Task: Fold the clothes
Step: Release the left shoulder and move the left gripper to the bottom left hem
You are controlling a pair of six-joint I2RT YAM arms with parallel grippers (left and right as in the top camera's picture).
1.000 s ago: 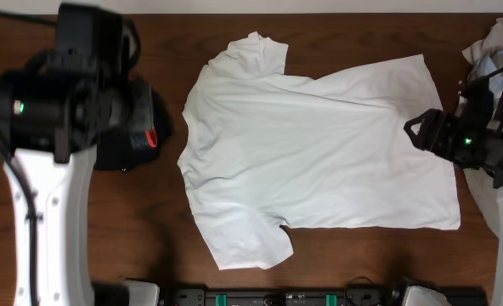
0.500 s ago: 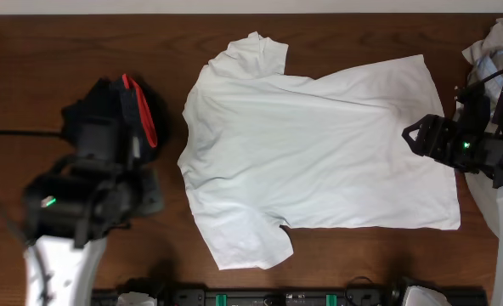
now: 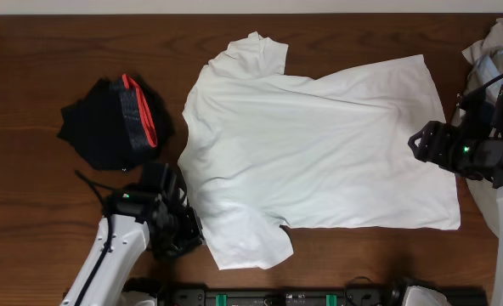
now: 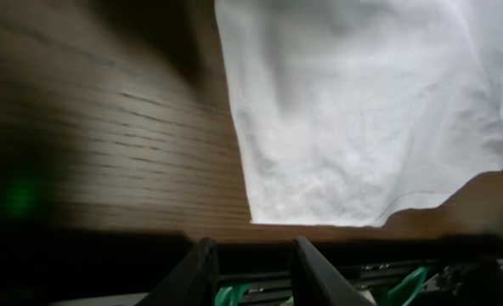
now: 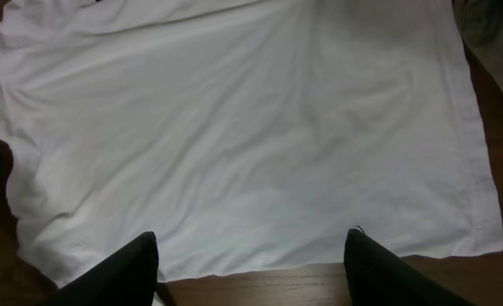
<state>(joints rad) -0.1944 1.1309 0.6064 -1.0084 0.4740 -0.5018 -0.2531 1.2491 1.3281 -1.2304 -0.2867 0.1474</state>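
Overhead view of a dark wooden worktop with a white T-shirt spread flat across its middle. The neck end points left and the straight hem lies to the right. One sleeve sticks out at the far edge, the other at the near edge.

Left of the T-shirt, and apart from it, a black garment lies bunched up. A red band shows along the side that faces the T-shirt. Beyond the T-shirt's far right corner sits a crumpled khaki garment.

The left fingers hang at the T-shirt's near left corner, just beside the near sleeve. In the left wrist view they stand a little apart, with nothing between them. The sleeve's edge lies ahead of them and they do not touch it.

The right fingers are at the T-shirt's hem, about halfway along it. In the right wrist view they are spread wide over the cloth and pinch nothing. The white fabric, lightly wrinkled, fills most of that view.
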